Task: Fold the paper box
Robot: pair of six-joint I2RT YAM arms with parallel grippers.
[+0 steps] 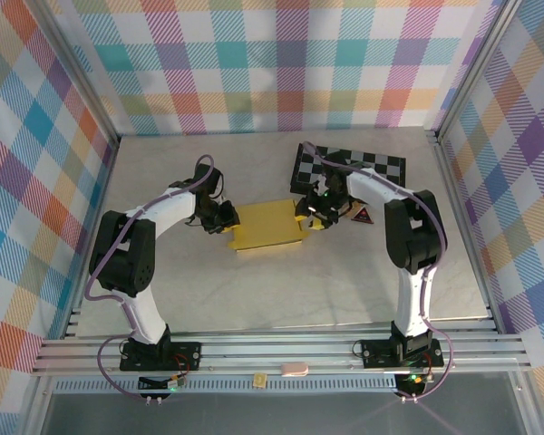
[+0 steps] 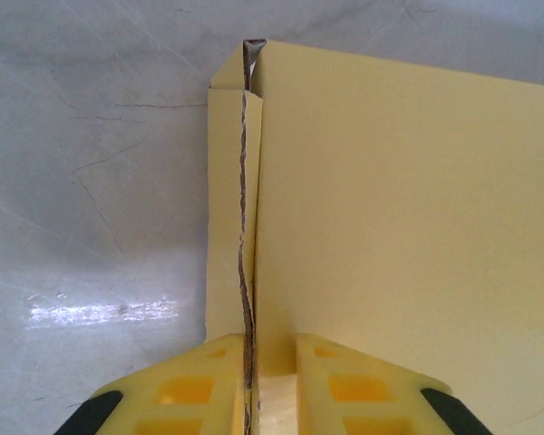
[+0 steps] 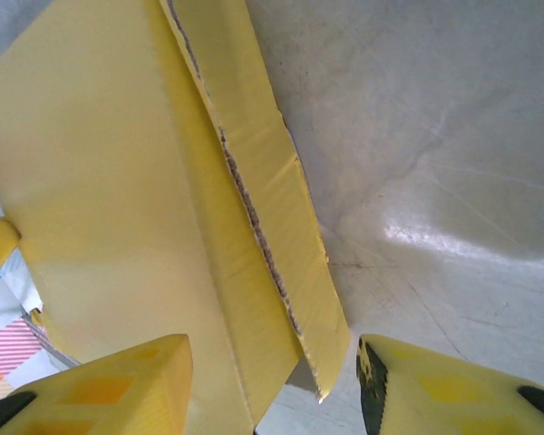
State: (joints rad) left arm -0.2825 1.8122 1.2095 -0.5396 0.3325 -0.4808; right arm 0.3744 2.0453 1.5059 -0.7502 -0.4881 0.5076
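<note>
Paper box (image 1: 270, 227) lies on the bench (image 1: 254, 290). Left jaws straddle one wall; right jaws gape round another.

White arms (image 1: 168, 207), black joints (image 1: 127, 252), purple cables (image 1: 87, 286); yellow pincer fingers (image 2: 186, 391) seem black-based.

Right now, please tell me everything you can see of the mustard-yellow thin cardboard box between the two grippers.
The mustard-yellow thin-cardboard paper box is a shallow rectangle that lies flat on the pale grey table, between the two arms. Its large panel is smooth and plain. The narrow side strips are folded, and their cut edges look rough and brown. The left gripper closely straddles the left wall; I cannot tell if it pinches it. The open right gripper straddles the tilted right flap.
</note>
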